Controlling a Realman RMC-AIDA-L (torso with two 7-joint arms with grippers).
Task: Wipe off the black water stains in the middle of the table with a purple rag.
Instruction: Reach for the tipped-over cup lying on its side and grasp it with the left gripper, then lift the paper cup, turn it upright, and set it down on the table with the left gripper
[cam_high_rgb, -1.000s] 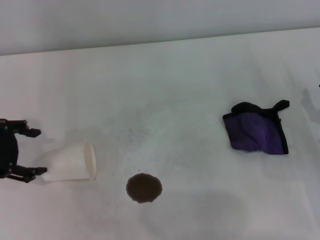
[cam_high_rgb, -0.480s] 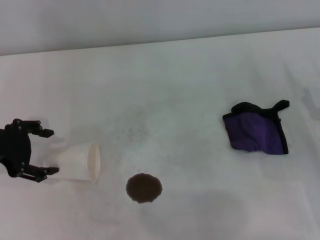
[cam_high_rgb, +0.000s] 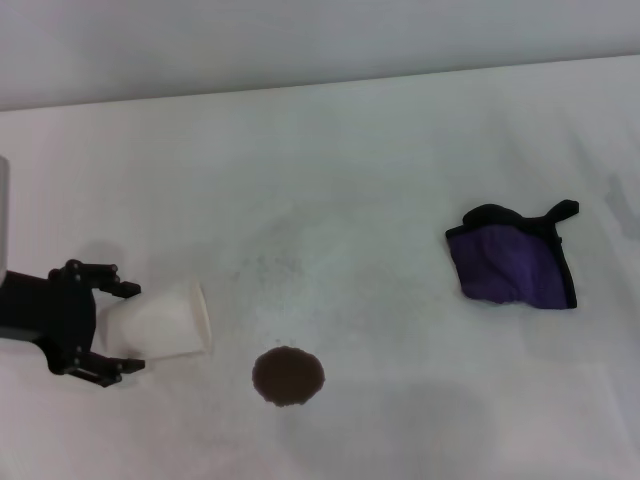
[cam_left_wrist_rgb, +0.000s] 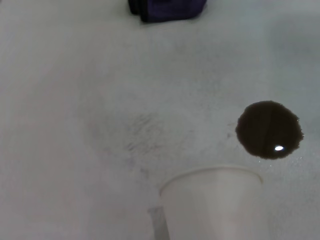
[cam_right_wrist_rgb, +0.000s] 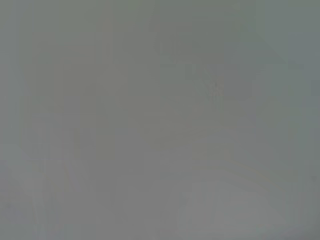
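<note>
The left tool (cam_high_rgb: 112, 330) is wide open around the tipped paper cup (cam_high_rgb: 160, 322), near the white desk's (cam_high_rgb: 380, 180) left edge, with bare room between the black stain (cam_high_rgb: 288, 376) and purple rag (cam_high_rgb: 515, 260).

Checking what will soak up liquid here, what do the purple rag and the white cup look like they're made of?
The purple rag looks like soft matt fabric: it lies crumpled in folds, with black edging. The white cup looks like thin paper with a matt, unglossed wall, though a plastic lining can't be ruled out.

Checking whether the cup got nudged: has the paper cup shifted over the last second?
Yes. The paper cup has slid slightly rightward, toward the black water stains, with the open left gripper around its base.
</note>
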